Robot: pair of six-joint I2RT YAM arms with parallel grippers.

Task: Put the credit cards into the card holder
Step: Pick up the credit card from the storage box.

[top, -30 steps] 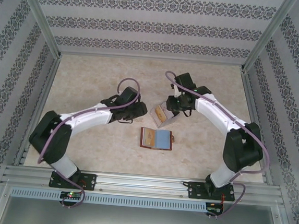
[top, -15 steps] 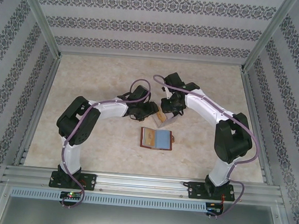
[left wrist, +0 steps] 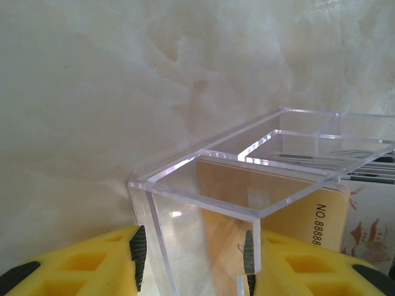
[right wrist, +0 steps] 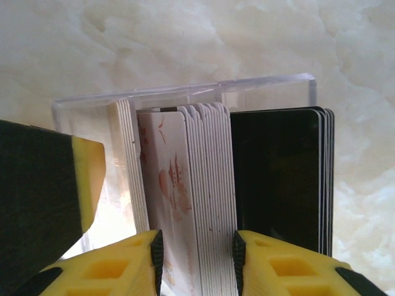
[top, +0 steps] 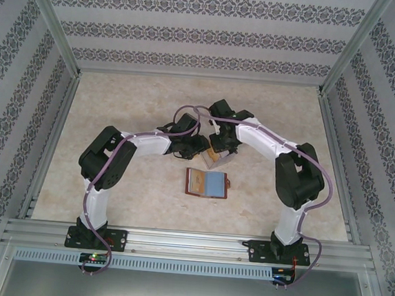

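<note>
A clear plastic case point(top: 217, 157) holding the credit cards stands mid-table, with both grippers at it. My left gripper point(left wrist: 194, 250) is shut on one end of the clear case point(left wrist: 185, 203), its pads against both outer walls; a tan card point(left wrist: 247, 185) shows through the wall. My right gripper point(right wrist: 197, 259) straddles a stack of white cards with red print point(right wrist: 197, 185), from above. Black cards point(right wrist: 278, 179) stand to their right and tan cards point(right wrist: 126, 166) to their left. The reddish-brown card holder point(top: 206, 183) lies open just in front of the case.
The left gripper's yellow and black finger point(right wrist: 43, 197) crowds the left end of the clear case point(right wrist: 185, 92) in the right wrist view. Patterned walls and a metal frame point(top: 53, 135) enclose the marble tabletop point(top: 119, 99).
The left arm swung in from the left and closed on the case's end. The right arm drew in and came down over the cards. The card holder has not moved.
</note>
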